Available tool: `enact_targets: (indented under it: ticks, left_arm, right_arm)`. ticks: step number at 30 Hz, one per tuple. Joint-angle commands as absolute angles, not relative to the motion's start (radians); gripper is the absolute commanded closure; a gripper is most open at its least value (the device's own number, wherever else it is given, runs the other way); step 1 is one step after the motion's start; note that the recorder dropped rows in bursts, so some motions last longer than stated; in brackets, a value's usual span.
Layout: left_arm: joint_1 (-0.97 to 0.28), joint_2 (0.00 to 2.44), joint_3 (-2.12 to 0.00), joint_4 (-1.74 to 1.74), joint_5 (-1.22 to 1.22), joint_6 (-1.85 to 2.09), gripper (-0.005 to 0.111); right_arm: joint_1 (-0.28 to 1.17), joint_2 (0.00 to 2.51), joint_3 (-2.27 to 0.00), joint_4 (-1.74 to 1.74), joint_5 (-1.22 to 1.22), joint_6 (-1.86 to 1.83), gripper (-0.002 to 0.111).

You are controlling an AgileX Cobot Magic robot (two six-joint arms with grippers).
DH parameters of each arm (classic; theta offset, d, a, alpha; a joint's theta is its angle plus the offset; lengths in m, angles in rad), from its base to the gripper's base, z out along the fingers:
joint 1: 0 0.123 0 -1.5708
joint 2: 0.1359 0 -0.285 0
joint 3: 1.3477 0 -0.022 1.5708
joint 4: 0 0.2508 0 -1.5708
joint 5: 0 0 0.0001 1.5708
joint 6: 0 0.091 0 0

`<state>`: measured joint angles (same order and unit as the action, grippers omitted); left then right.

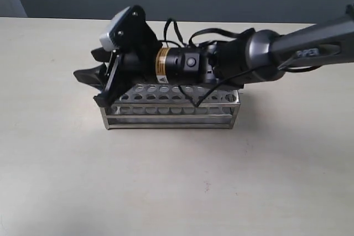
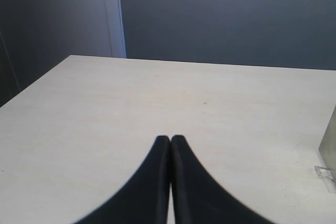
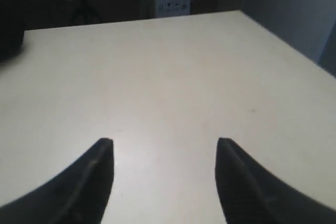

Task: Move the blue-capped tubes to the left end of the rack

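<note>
Right gripper [image 3: 164,141] spread, empty, at left end of rack [image 1: 171,120]; blue-capped tubes unseen, so we find caps first. Left gripper [image 2: 170,139] pressed together.

The right arm [image 1: 260,53] hides what seem the back rows of the rack [image 1: 177,99].

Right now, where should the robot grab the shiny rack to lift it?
Probably the rack by its top plate's near edge, mid-length, coming in level from the near side. The open side lets one finger slide under the plate, the other on top; the middle keeps the long frame balanced.
</note>
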<state>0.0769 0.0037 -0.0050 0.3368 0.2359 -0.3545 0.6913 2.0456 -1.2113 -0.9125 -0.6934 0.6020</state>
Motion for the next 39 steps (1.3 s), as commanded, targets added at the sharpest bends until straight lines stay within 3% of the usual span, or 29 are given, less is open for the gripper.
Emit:
enact_targets:
  ticks: [1, 4, 5, 11, 17, 22, 31, 35, 39]
  left_arm:
    - [0.07, 0.0, -0.002, 0.333, 0.233, -0.357, 0.106]
    - [0.07, 0.0, -0.002, 0.333, 0.233, -0.357, 0.106]
    - [0.07, 0.0, -0.002, 0.333, 0.233, -0.357, 0.106]
    - [0.07, 0.0, -0.002, 0.333, 0.233, -0.357, 0.106]
    - [0.07, 0.0, -0.002, 0.333, 0.233, -0.357, 0.106]
    - [0.07, 0.0, -0.002, 0.333, 0.233, -0.357, 0.106]
    - [0.07, 0.0, -0.002, 0.333, 0.233, -0.357, 0.106]
    - [0.07, 0.0, -0.002, 0.333, 0.233, -0.357, 0.106]
    - [0.07, 0.0, -0.002, 0.333, 0.233, -0.357, 0.106]
  right_arm:
    - [0.687, 1.888, -1.21, -0.916, -0.503, 0.602, 0.069]
    - [0.687, 1.773, -1.21, -0.916, -0.339, 0.597, 0.103]
    - [0.687, 1.74, -1.21, -0.912, -0.291, 0.595, 0.108]
    - [0.603, 1.477, -1.191, -0.837, 0.014, 0.608, 0.108]
    - [0.438, 1.13, -0.953, -0.681, 0.053, 0.631, 0.108]
    - [0.429, 0.901, -0.776, -0.662, 0.073, 0.633, 0.108]
    - [0.429, 0.726, -0.722, -0.674, 0.092, 0.625, 0.108]
    - [0.429, 0.667, -0.686, -0.626, 0.283, 0.625, 0.108]
    - [0.317, 0.567, -0.528, -0.632, 0.289, 0.653, 0.108]
